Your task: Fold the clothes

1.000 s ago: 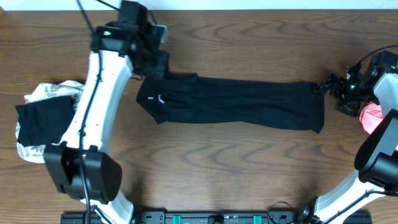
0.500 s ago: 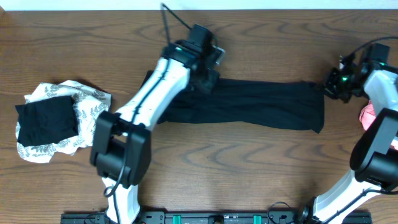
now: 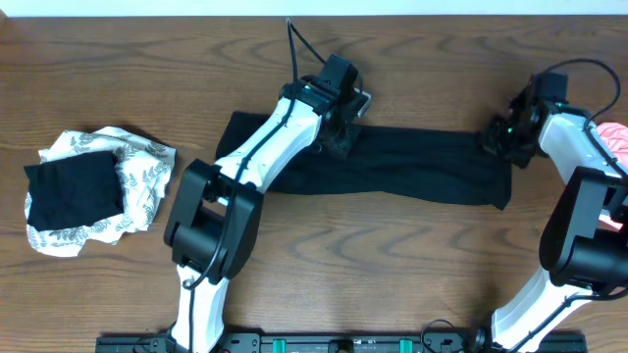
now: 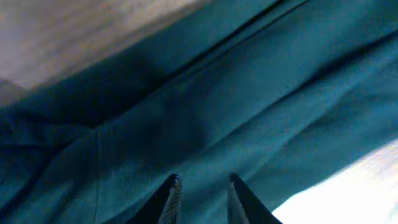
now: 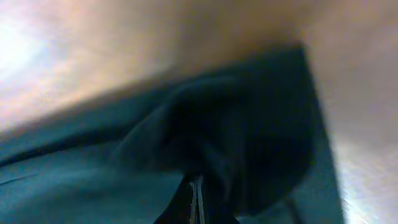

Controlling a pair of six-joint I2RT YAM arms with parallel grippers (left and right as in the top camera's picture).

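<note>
Overhead: the black shirt (image 3: pixel 422 172) lay in a long strip across the table's middle, nearer the far edge. The left gripper (image 3: pixel 340 137) hovered above it, arm stretched diagonally. The right gripper (image 3: pixel 494 139) was at its far right corner. Left wrist: fingertips (image 4: pixel 173 190) slightly apart over cloth. Right wrist: tips pressed together, pinching bunched shirt.

**Wooden surface and what lies at its edges**

A brown wooden surface (image 3: pixel 392 265) with wavy grain fills the overhead view. Along its far edge runs a thin pale strip (image 3: pixel 98 6). At the near edge sits a dark bar (image 3: pixel 343 344) with small green parts.
</note>
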